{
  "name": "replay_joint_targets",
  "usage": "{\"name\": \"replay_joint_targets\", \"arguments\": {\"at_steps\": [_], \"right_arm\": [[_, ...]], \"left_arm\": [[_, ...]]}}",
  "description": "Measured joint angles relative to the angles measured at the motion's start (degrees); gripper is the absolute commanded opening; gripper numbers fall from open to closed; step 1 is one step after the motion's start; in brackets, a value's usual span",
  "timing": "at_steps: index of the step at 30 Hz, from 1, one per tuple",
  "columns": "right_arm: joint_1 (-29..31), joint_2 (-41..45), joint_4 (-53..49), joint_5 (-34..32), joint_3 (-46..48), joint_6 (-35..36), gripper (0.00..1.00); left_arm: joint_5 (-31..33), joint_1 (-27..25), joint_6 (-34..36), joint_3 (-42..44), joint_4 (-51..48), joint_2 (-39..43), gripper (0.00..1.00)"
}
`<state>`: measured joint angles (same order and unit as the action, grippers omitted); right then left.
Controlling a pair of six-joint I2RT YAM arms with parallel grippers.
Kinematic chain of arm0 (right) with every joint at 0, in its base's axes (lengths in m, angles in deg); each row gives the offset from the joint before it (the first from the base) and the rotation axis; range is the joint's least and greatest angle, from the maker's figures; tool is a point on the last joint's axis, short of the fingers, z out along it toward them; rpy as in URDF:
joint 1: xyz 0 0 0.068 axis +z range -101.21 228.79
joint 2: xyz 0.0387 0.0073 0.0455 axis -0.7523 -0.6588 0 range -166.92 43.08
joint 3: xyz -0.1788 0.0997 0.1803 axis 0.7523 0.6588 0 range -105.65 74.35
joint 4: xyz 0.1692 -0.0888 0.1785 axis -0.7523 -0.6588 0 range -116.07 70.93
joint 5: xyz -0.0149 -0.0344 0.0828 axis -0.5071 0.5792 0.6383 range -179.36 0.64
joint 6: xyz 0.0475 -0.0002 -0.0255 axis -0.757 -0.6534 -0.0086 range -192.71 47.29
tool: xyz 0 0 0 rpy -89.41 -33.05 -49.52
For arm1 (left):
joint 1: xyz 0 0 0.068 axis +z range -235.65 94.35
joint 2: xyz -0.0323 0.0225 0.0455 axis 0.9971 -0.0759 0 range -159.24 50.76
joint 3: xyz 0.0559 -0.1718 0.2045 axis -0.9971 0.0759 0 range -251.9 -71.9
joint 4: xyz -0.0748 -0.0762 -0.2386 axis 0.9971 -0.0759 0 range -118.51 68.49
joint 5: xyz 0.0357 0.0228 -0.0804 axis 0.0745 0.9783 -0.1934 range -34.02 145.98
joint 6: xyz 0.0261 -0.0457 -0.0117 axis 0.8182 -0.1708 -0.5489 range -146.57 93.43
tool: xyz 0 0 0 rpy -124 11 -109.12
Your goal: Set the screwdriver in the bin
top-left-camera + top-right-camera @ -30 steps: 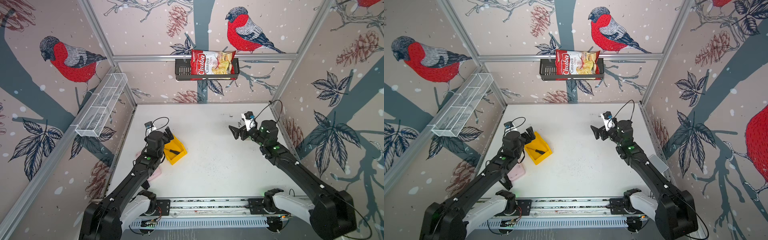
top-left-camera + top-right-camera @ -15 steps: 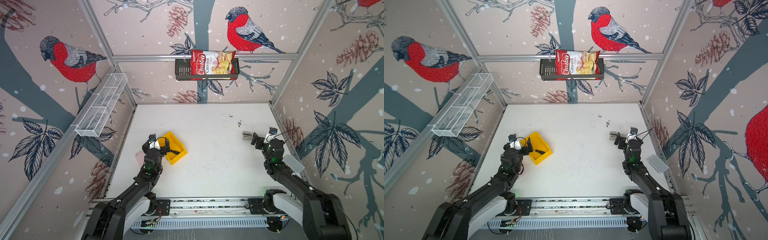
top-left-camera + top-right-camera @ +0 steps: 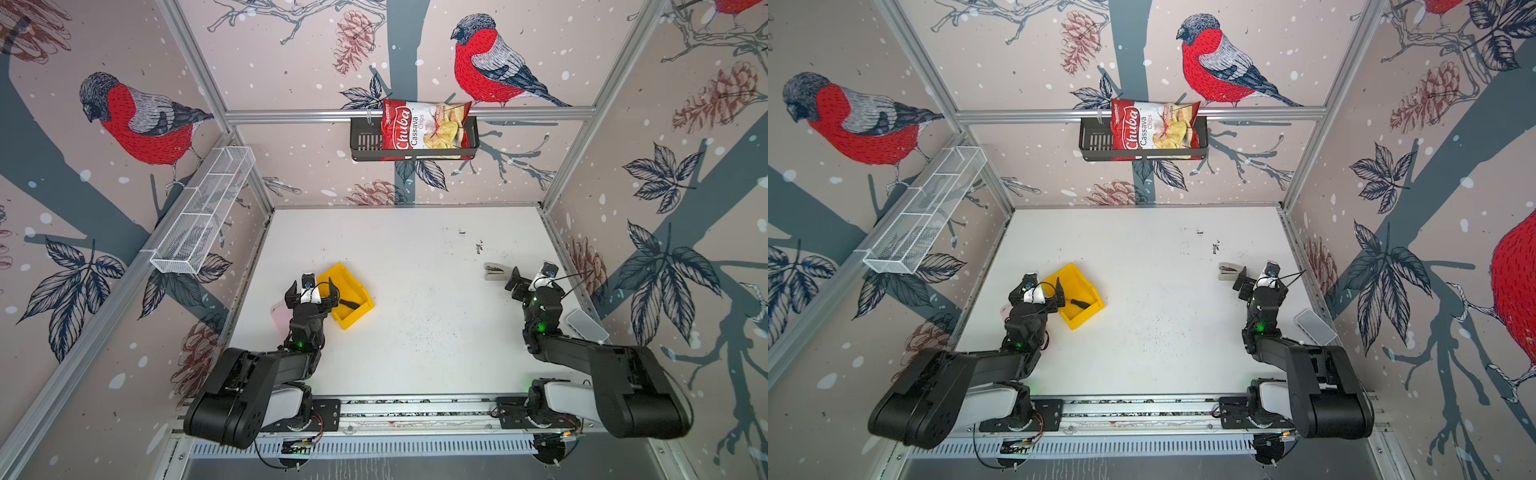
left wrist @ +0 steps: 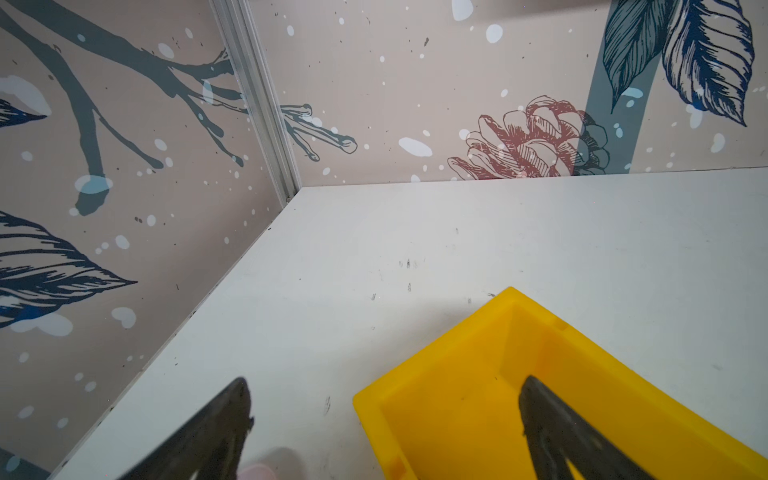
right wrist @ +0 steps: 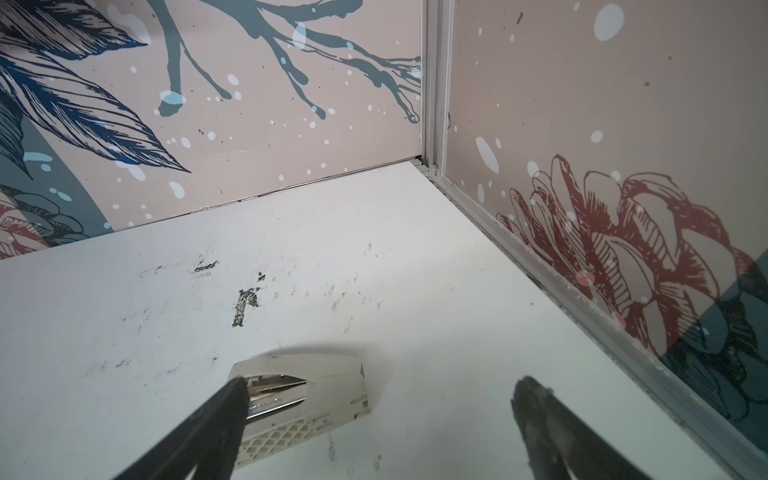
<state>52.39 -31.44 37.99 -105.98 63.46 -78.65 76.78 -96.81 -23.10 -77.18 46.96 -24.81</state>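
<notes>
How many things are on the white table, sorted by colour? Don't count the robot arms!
Yellow: 1, the bin
Black: 1, the screwdriver, lying in the bin
Pink: 1, the flat container, partly hidden
Silver: 1, the stapler-like thing
Pale grey: 1, the flat slab by the right wall
Total: 5
</notes>
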Motion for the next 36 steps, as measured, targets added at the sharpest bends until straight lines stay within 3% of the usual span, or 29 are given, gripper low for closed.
{"name": "replay_joint_targets", "arguments": {"at_steps": [11,20,36], "right_arm": [[-0.11,-9.25,9.60,3.32,-0.39,2.19,1.00],[-1.03,-11.43,11.39,5.07,-1.77,2.95,1.00],[-2.21,-11.47,11.21,6.54,-2.40,2.56,1.00]], "left_arm": [[-5.88,5.14,0.55,-3.39,10.84,-13.90,0.99],[-9.14,6.71,-0.59,-6.91,8.98,-14.08,0.98],[-8.90,7.63,-2.16,-7.63,6.88,-14.05,0.98]]}}
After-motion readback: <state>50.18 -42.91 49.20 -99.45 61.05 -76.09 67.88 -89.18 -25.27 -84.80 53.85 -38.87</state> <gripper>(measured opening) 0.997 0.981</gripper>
